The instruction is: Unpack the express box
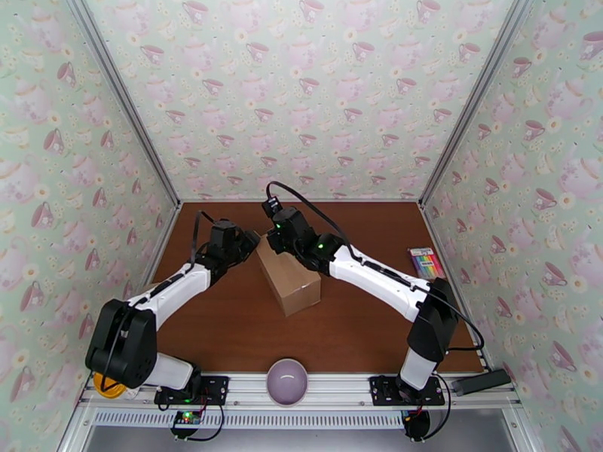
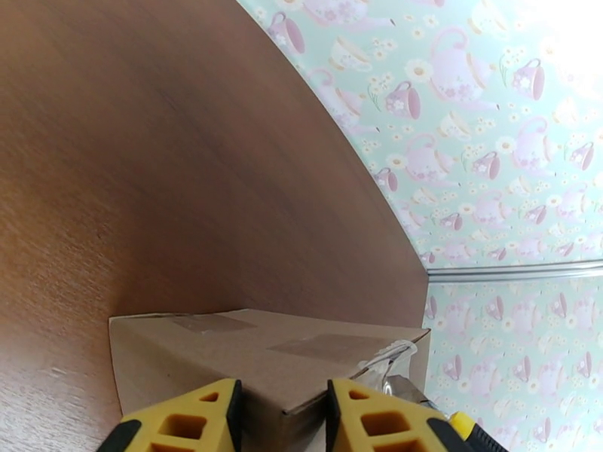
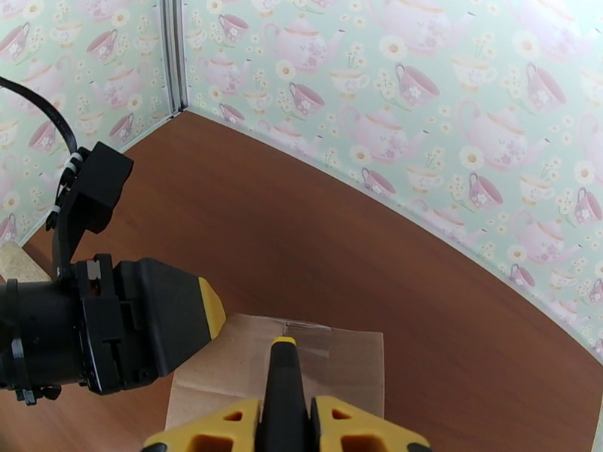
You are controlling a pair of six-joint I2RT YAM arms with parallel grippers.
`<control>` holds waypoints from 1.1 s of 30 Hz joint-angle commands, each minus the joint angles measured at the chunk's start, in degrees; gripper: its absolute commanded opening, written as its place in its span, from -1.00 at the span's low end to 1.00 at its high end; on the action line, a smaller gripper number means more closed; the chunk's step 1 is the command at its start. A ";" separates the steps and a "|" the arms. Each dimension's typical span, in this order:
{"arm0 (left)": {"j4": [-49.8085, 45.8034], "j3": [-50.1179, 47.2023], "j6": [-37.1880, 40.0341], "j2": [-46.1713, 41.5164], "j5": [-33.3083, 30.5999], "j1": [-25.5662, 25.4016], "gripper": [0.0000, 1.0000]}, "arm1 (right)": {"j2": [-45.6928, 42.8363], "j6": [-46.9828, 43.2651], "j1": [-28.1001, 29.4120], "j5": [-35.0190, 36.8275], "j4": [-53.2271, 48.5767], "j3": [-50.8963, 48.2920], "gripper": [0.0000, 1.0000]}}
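The express box (image 1: 290, 284), a plain brown carton, lies on the table with its taped top shut. In the left wrist view the box (image 2: 249, 355) has its near corner between my yellow fingers (image 2: 203, 419). My left gripper (image 1: 255, 242) (image 2: 280, 412) is shut on that far-left end. My right gripper (image 1: 277, 233) (image 3: 285, 416) is shut on a black-and-yellow cutter (image 3: 283, 371). The cutter's tip rests at the clear tape (image 3: 309, 337) on the box's end. A strip of tape (image 2: 388, 355) curls up at the far corner.
A pack of coloured pens (image 1: 426, 263) lies at the right wall. A purple bowl (image 1: 287, 380) sits at the near edge between the arm bases, and a black bar (image 1: 480, 382) lies at the near right. A small tan piece (image 3: 15, 261) lies behind the left gripper.
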 commanded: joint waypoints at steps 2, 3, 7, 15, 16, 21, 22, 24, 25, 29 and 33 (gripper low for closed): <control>-10.13 -3.56 -2.03 1.22 -1.67 -0.77 -0.32 | 1.69 1.63 1.09 -4.06 -11.06 -2.43 -1.00; -9.96 -3.56 -2.04 1.22 -1.73 -0.90 -0.32 | 1.81 1.50 1.21 -3.87 -10.93 -2.71 -1.00; -10.00 -3.45 -2.46 1.36 -1.98 -1.13 -0.32 | 2.46 1.54 1.55 -3.74 -10.49 -3.54 -1.00; -9.22 -4.25 -3.86 1.14 -2.64 -1.24 -0.35 | 3.23 1.78 1.80 -3.54 -9.68 -4.54 -1.00; -9.22 -4.34 -3.91 1.05 -2.71 -1.29 -0.36 | 3.14 1.78 1.81 -3.56 -9.66 -4.59 -1.00; -9.31 -4.94 -4.85 0.61 -3.51 -1.40 -0.37 | 1.30 1.67 1.90 -3.26 -9.63 -4.31 -1.00; -9.28 -5.05 -4.90 0.44 -3.68 -1.38 -0.37 | 0.78 1.55 1.91 -3.04 -9.74 -4.08 -1.00; -9.70 -5.12 -5.00 0.26 -3.99 -1.38 -0.38 | -0.20 1.31 1.98 -2.74 -9.90 -3.77 -1.00; -9.88 -5.06 -5.00 0.13 -4.12 -1.38 -0.38 | -0.56 1.16 1.96 -2.64 -10.03 -3.65 -1.00; -10.77 -5.14 -5.10 -0.57 -4.98 -1.47 -0.38 | -2.08 1.19 1.93 -2.43 -10.20 -3.50 -1.00; -11.03 -5.30 -5.47 -1.13 -5.60 -1.65 -0.39 | -2.45 1.49 1.99 -2.29 -10.42 -4.12 -1.00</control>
